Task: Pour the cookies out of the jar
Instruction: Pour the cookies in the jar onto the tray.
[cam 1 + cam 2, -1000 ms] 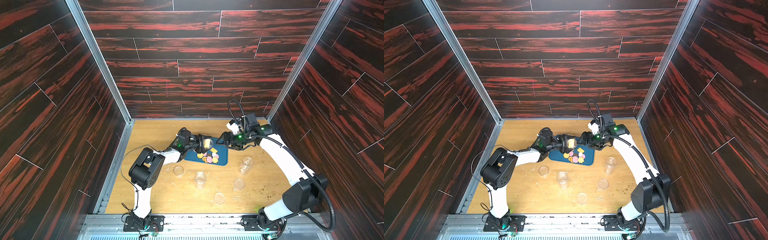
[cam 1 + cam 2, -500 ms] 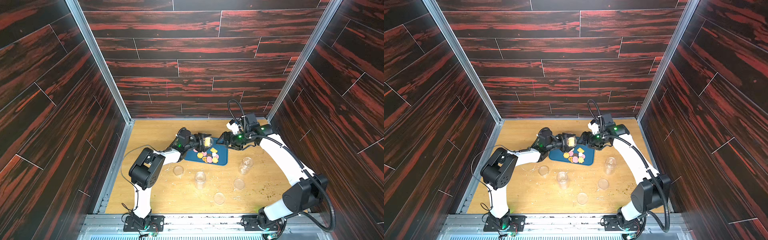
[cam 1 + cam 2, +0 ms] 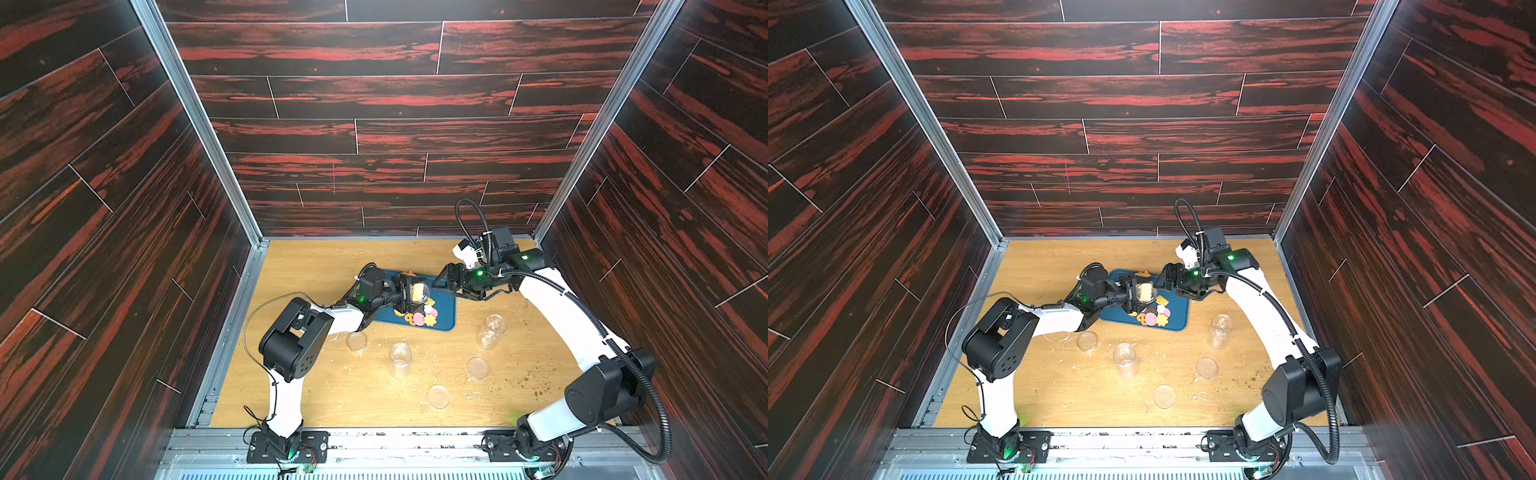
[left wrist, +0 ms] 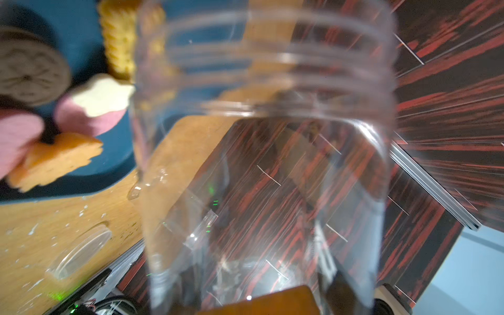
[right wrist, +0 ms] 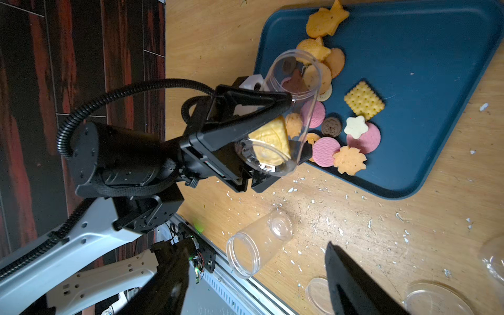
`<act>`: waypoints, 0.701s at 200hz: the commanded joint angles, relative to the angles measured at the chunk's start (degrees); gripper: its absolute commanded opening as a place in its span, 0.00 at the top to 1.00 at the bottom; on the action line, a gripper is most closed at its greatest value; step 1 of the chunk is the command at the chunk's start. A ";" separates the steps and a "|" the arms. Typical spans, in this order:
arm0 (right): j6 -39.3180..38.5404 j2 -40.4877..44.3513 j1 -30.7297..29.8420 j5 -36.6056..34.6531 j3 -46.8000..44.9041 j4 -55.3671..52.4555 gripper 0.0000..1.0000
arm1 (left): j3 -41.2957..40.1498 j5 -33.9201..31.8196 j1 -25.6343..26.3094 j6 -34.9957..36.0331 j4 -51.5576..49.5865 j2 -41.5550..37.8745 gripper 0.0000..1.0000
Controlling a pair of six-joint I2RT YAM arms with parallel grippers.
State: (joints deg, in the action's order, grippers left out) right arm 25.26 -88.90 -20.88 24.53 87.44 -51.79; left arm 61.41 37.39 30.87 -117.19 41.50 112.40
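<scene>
My left gripper [image 3: 405, 297] is shut on a clear jar [image 3: 417, 292], tipped on its side with its mouth over the blue tray [image 3: 445, 322]. The right wrist view shows the jar [image 5: 289, 114] between the black fingers [image 5: 245, 122], with one yellow cookie [image 5: 270, 139] still inside. Several cookies [image 5: 343, 136], pink, yellow, orange, brown and white, lie in a heap on the tray [image 5: 422, 81]. In the left wrist view the jar [image 4: 261, 163] fills the frame, cookies [image 4: 81, 109] beside it. My right gripper [image 3: 440, 282] hangs open and empty just past the jar's mouth.
Two empty clear jars [image 3: 400, 359] [image 3: 490, 330] and three clear lids [image 3: 356, 340] [image 3: 478, 368] [image 3: 438, 395] sit on the wooden floor in front of the tray. Pale crumbs are scattered around them. Dark wood-patterned walls close in on three sides.
</scene>
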 commanded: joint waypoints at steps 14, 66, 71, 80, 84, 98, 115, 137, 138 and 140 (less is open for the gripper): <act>-0.65 0.59 -0.22 0.20 0.66 -1.26 0.18 | 2.19 -0.61 -1.37 -4.93 8.81 1.01 0.41; -0.34 0.18 -0.22 0.52 0.86 -1.20 0.18 | 7.52 2.94 -0.35 0.74 -1.11 -0.49 0.37; -0.38 0.41 -0.21 0.40 0.85 -0.96 0.18 | 6.73 2.31 -0.14 -3.01 4.52 -0.21 0.38; -0.30 1.03 -0.21 -0.21 0.06 -0.09 0.18 | 5.00 2.82 -0.23 -2.01 2.16 -1.49 0.37; -0.29 1.17 -0.21 -0.27 -0.31 0.31 0.18 | 4.63 3.30 -0.39 0.48 -1.96 -2.12 0.37; -0.29 0.39 -0.27 0.61 -0.16 -0.06 0.18 | 5.58 3.83 -0.72 6.84 -9.55 -2.76 0.36; -0.51 0.66 -0.21 0.54 -0.14 -0.30 0.18 | 6.75 5.41 -0.12 5.88 -7.14 -1.90 0.36; -1.30 0.97 -0.21 0.87 -0.68 -0.14 0.18 | 9.06 8.12 -0.34 17.85 -22.72 -3.89 0.36; -1.32 0.95 -0.25 0.91 -0.73 -0.15 0.18 | 9.38 8.22 -0.31 18.56 -23.58 -3.96 0.37; -1.34 0.93 -0.26 1.05 -0.79 -0.22 0.18 | 9.81 8.49 -0.34 20.13 -25.92 -4.06 0.36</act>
State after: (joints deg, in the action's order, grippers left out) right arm 25.15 -88.90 -20.88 24.49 87.44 -51.57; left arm 67.42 41.82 30.50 -109.21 30.74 111.68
